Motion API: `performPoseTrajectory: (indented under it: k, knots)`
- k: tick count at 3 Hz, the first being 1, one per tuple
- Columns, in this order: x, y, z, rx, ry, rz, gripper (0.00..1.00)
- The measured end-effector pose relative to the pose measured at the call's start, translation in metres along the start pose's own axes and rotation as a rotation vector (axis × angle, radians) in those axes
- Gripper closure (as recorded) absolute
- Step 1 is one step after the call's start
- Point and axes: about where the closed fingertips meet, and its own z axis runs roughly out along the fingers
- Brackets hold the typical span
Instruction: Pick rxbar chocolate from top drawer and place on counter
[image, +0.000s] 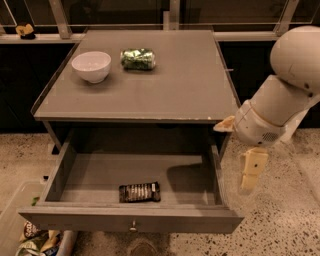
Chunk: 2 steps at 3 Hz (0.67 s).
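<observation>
Where the pale arm (280, 100) bends down at the right of the scene, we record the gripper (251, 172): pointing down over the speckled floor (285, 225), just outside the right wall of the top drawer (95, 175), touching none of the items listed. It is wide open.

Next item, the top drawer: pulled open toward the near side, with a small metal knob (133, 227) at the middle of its front panel.

Contents: the rxbar chocolate (139, 192), dark wrapper, lying flat close behind the front panel at about mid-width, well apart from the gripper.

Above the drawer we list the counter (165, 90), grey, bearing a white bowl (91, 66) at far left and a shiny green can (138, 58) just right of the bowl.
</observation>
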Motion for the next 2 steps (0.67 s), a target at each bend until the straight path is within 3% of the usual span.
performPoseTrajectory:
  k: [1, 2]
  knots:
    - [-0.0328, 0.0137, 0.0353, 0.018, -0.049, -0.109, 0.00]
    - [-0.0296, 0.0158, 0.0414, 0.008, -0.034, -0.113, 0.00]
